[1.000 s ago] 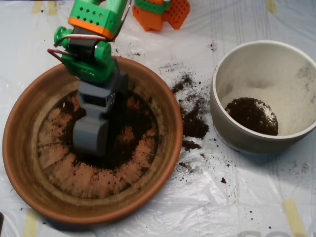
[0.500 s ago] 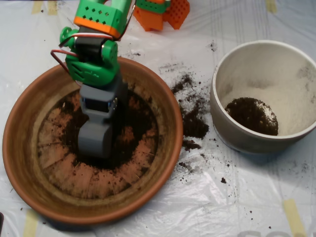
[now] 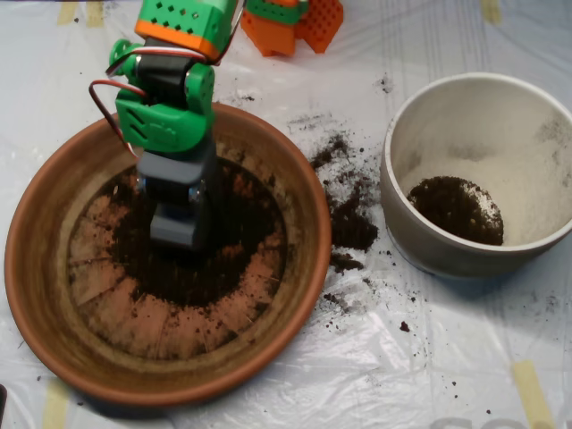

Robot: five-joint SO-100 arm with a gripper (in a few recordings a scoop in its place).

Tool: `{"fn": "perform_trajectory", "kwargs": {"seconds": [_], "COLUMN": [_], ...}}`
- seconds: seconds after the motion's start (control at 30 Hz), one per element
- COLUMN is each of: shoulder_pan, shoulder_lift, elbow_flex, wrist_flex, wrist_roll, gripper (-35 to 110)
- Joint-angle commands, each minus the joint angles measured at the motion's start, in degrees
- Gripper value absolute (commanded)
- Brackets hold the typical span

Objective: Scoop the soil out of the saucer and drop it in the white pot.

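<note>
Dark crumbly potting soil lies thin across the big terracotta clay saucer's base; I judge it light, loose, spill-prone. My grey clamshell scoop sits tip-down in it; can't tell whether the shells are parted. I'd bite the thicker middle patch, then go right to the off-white ceramic pot.

The saucer is terracotta orange with pale radial ridges, smeared by dark brown-black soil. The white pot is off-white with greyish walls and a speckled inside. The scoop is grey beneath a green-and-orange arm; the counter is white.
</note>
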Motion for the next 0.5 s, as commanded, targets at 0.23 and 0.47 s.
{"fn": "perform_trajectory", "kwargs": {"seconds": [0.23,0.47], "shoulder_pan": [-5.4,-11.6], "shoulder_lift": [18.3,28.5], "elbow_flex": [-6.7,-12.3], "wrist_flex": [10.3,19.7], "wrist_roll": [1.6,0.9], "gripper": [-1,-1]}}
